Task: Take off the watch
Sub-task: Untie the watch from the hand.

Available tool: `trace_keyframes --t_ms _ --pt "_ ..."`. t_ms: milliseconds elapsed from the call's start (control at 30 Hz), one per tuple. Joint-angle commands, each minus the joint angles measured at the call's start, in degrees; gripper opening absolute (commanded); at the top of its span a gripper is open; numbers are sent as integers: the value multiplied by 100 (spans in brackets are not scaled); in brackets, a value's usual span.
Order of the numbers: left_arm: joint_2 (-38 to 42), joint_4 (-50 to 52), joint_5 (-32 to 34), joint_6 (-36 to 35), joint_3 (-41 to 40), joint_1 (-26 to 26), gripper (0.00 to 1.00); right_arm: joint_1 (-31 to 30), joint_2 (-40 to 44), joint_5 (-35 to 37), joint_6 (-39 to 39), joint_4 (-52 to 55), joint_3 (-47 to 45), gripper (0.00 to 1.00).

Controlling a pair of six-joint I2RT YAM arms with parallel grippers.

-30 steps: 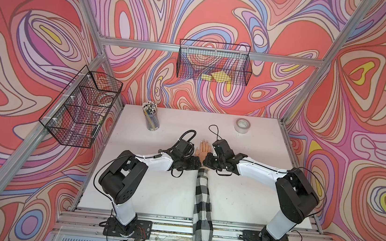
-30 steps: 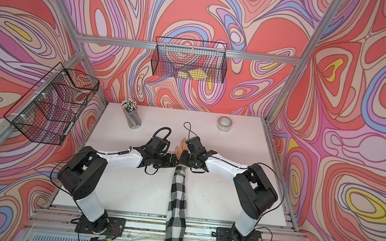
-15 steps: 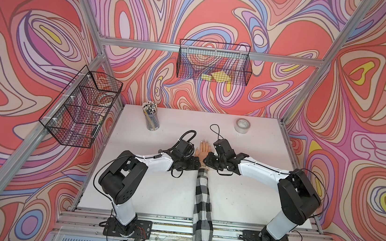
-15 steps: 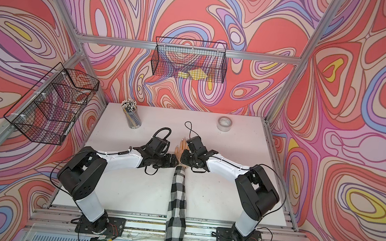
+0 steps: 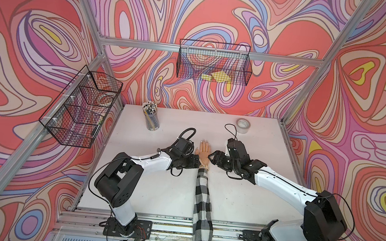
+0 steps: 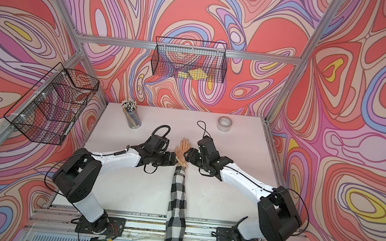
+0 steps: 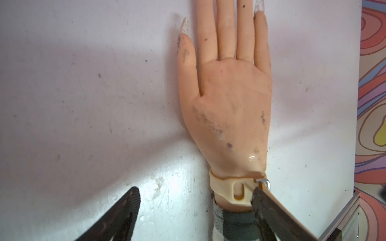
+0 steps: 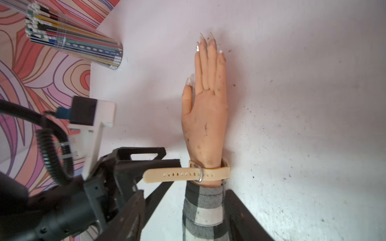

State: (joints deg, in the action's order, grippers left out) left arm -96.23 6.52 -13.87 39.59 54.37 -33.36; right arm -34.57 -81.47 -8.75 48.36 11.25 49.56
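The watch is a cream-beige strap around the wrist of a mannequin hand lying flat mid-table. Its tail runs through the metal buckle and sticks out sideways. The face is hidden. My left gripper is open beside the wrist, and the strap tail lies along one of its fingers. My right gripper is open, raised above the table to the right of the hand and wrist. In both top views the left gripper and right gripper flank the wrist.
A cup of pencils stands at the back left of the table and a grey tape roll at the back right. Wire baskets hang on the back wall and the left wall. The sleeved arm runs to the front edge.
My right gripper's jaws have gone from shut to open at the wrist. The left gripper has widened slightly. The left arm has barely moved, but the right arm has risen and shifted a little.
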Motion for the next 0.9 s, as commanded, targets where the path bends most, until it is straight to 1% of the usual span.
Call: trace_keyframes --t_ms 0,100,233,667,867 --pt "293 243 97 -105 162 130 86 18 -136 -474 233 -712 -375 63" --pt "383 334 90 -175 162 263 87 21 -414 -773 424 -1254 -552 62" --pt "481 394 76 -224 86 357 87 19 -716 -984 632 -1707 -604 58" --pt "603 255 122 -154 -264 442 87 16 -1148 -1242 808 -1997 -430 46" --pt "595 222 147 -145 -330 488 87 11 -1180 -1400 945 -2191 -414 41"
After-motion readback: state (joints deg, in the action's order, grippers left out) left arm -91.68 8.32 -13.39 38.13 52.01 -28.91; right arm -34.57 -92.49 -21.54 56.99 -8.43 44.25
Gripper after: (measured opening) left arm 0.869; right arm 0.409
